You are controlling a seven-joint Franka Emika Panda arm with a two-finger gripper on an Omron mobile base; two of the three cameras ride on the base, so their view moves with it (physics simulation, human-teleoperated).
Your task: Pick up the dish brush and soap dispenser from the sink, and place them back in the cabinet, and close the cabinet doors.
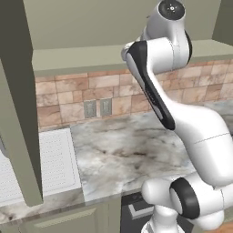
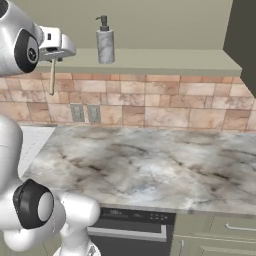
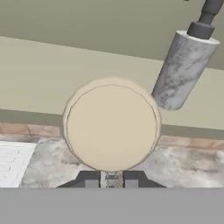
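Dish brush [image 3: 111, 124] pinched in gripper [image 3: 111, 181] fingers, round head facing camera, near cabinet [image 2: 150, 62] shelf's front edge, soap dispenser [image 2: 105, 40] upright on shelf beside.

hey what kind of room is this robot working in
Most likely a home kitchen. A marble-look counter runs under a brick-tile backsplash, with a white ribbed sink drainboard at one end and an open olive-green wall cabinet above, where a soap dispenser stands.

Grey soap dispenser [image 2: 105, 42] upright on cabinet [image 2: 150, 61] shelf, beige dish brush [image 3: 111, 124] alongside
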